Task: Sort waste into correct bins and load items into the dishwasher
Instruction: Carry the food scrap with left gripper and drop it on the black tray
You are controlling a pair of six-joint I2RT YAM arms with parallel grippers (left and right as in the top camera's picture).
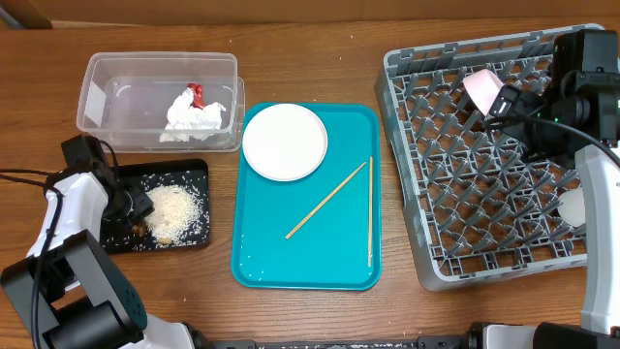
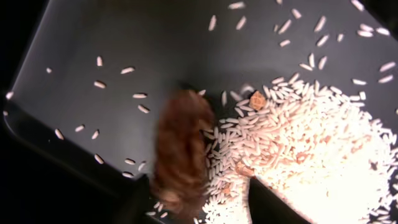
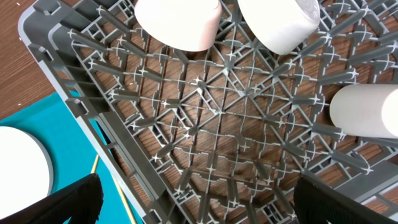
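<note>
The shallow black tray (image 1: 194, 173) holds a pile of loose rice (image 1: 176, 211). My left gripper (image 1: 129, 206) hangs low over its left part. In the left wrist view the jaws (image 2: 205, 205) are open. A blurred brown food lump (image 2: 180, 155) lies between them beside the rice (image 2: 311, 143). The clear tub (image 1: 97, 87) holds the crumpled napkin with the red wrapper scrap (image 1: 192, 111). The white plate (image 1: 284, 142) and two chopsticks (image 1: 327, 199) lie on the teal tray (image 1: 262, 262). My right gripper (image 1: 515, 105) is open and empty above the grey rack (image 1: 436, 262).
In the right wrist view, two whitish bowls (image 3: 177, 25) (image 3: 280, 25) and a white cup (image 3: 367, 109) rest in the rack (image 3: 236, 124). The plate's edge (image 3: 18, 168) and a chopstick (image 3: 93, 165) show at the left. Bare wooden table surrounds the trays.
</note>
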